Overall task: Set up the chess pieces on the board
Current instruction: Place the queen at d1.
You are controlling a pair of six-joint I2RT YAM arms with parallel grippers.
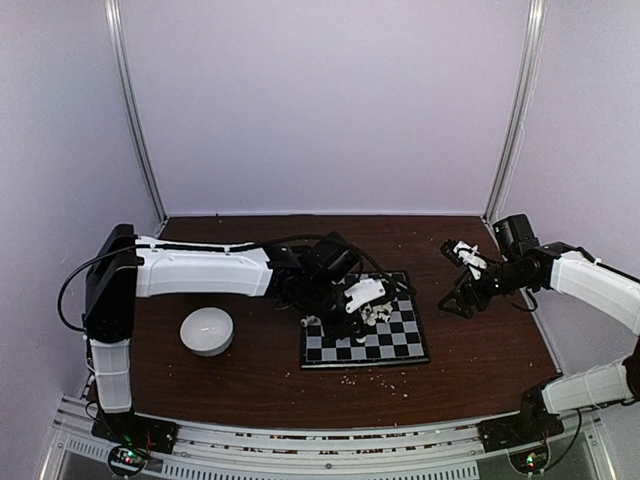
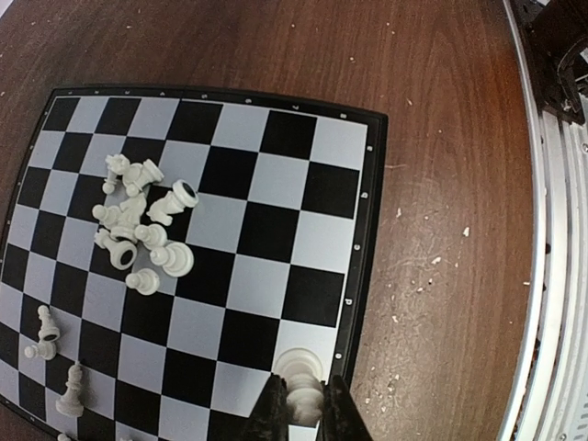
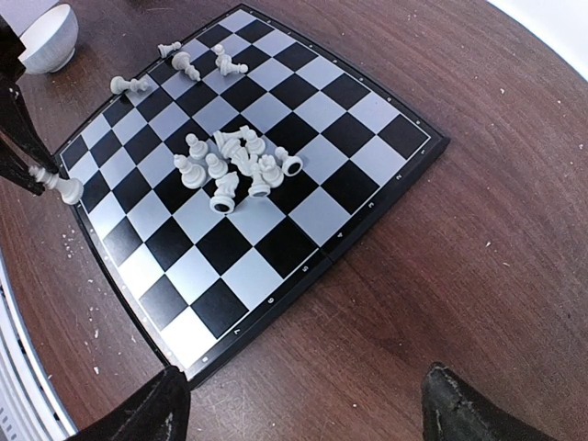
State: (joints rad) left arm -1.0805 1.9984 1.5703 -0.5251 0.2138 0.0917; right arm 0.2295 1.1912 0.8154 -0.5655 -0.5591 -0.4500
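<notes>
- The dark wooden table [image 1: 250,370] carries everything; both arms reach in from its near edge.
- The board [image 1: 400,345] lies flat, right of the table's centre. Its sides run nearly square with the table edges, only slightly turned.
- The round white bowl [image 1: 207,330] sits on the table left of the board, well apart from it.
- The left gripper [image 2: 303,404] hangs over the board's near side, about midway along, its fingers closed narrowly on one piece.
- The right gripper [image 3: 303,404] is held above the table to the right of the board, its fingers spread wide with nothing between them.
- Most chess pieces [image 2: 138,230] form a loose heap on squares inside the board. Several are tipped on their sides, pointing different ways, and a few stand upright.
- A few more are near one edge, all lying on their sides.
- The held piece [image 2: 300,381] has its long axis in line with the fingers, one end poking out past the fingertips.
- Pale crumbs [image 2: 432,262] dot the wood beside the board.
</notes>
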